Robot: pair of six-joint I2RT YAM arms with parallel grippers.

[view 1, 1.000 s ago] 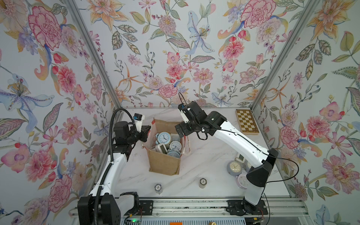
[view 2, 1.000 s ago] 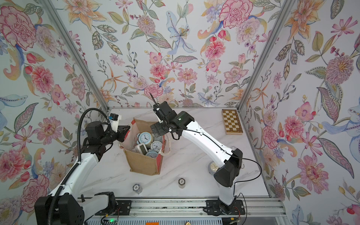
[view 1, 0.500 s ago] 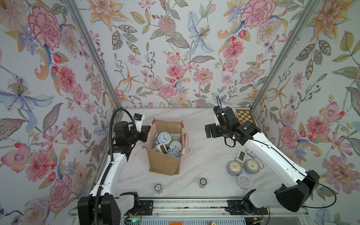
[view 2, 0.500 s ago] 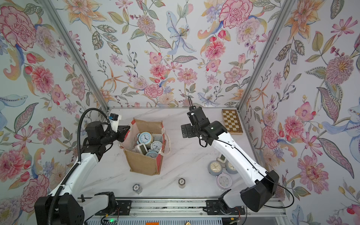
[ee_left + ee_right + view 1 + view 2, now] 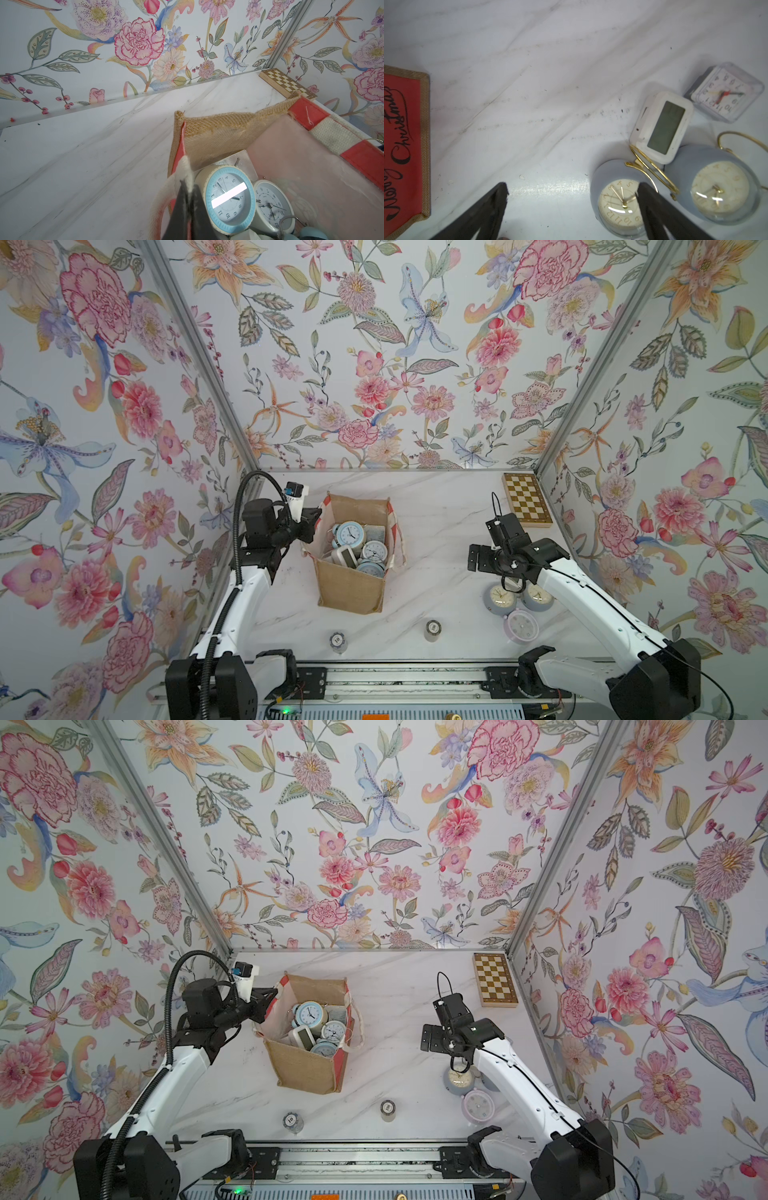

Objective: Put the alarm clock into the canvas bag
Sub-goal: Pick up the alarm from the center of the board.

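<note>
Two pairs: left jaws pinch the canvas bag (image 5: pixel 349 593) strap (image 5: pixel 184 169) (whitish); right jaws gape.

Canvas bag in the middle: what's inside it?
The canvas bag holds piled alarm clocks: a blue-rimmed round clock, a smaller white round clock, a white digital clock. They cover anything beneath them and the bag's floor.

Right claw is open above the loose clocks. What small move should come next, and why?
Probably lower the right claw, centring it on the grey clock beneath it. It hangs open and empty, partly over that clock's face, while the left claw, shut on the strap, holds the canvas bag open.
</note>
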